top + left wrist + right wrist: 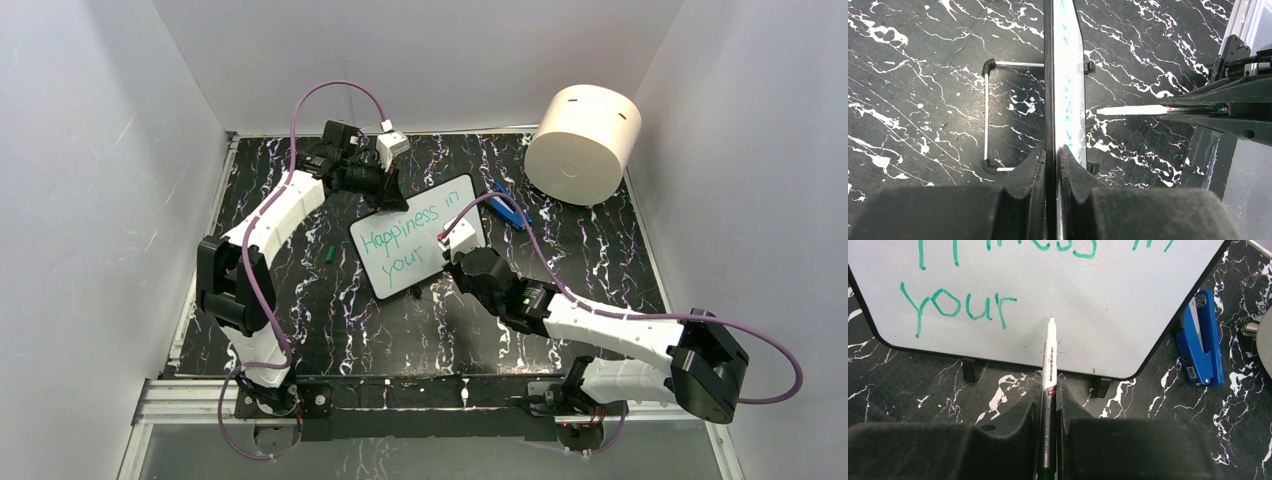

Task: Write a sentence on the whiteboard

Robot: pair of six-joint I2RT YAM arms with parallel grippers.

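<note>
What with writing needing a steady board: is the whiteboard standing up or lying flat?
Standing: whiteboard propped on wire stand, left gripper shut on its upper edge.

The black marbled table carries the propped whiteboard, a blue stapler, a cream drum and a small green piece.
</note>
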